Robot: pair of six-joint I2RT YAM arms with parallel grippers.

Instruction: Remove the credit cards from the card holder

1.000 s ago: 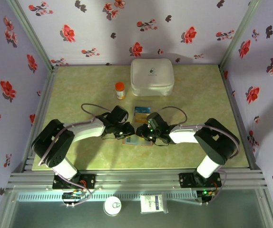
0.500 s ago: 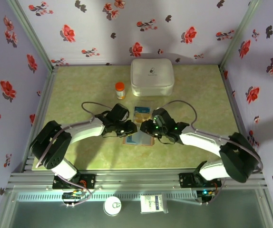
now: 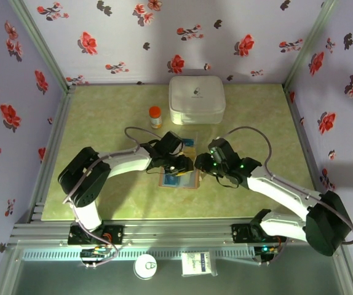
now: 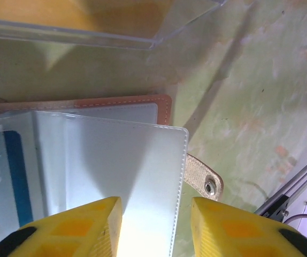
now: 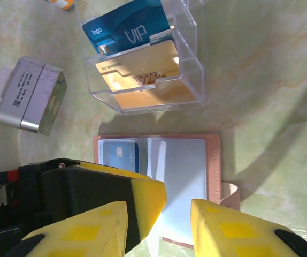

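The card holder [image 5: 185,168] lies open on the table, brown border round clear sleeves, snap tab [image 4: 205,181] at its right. A blue card [image 5: 119,152] sits in its left sleeve, also at the left wrist view's edge as the blue card [image 4: 6,166]. My left gripper [image 4: 156,227] is open just over the right sleeve page, whose edge runs between the fingers. My right gripper [image 5: 159,230] is open above the holder's near side, next to the left arm's yellow finger [image 5: 145,195]. From above, both grippers [image 3: 187,165] [image 3: 202,166] meet over the holder [image 3: 179,180].
A clear stand [image 5: 188,59] just beyond the holder carries a blue VIP card [image 5: 127,27] and an orange-yellow card [image 5: 143,72]. The silver metal box [image 5: 30,96] to its left is my left arm's wrist camera. Farther back stand an orange bottle [image 3: 155,116] and a large white case [image 3: 196,99].
The left gripper has slid right, onto the holder's right page. The right arm has swung out to the right, its gripper backing off a little toward the holder's right side.
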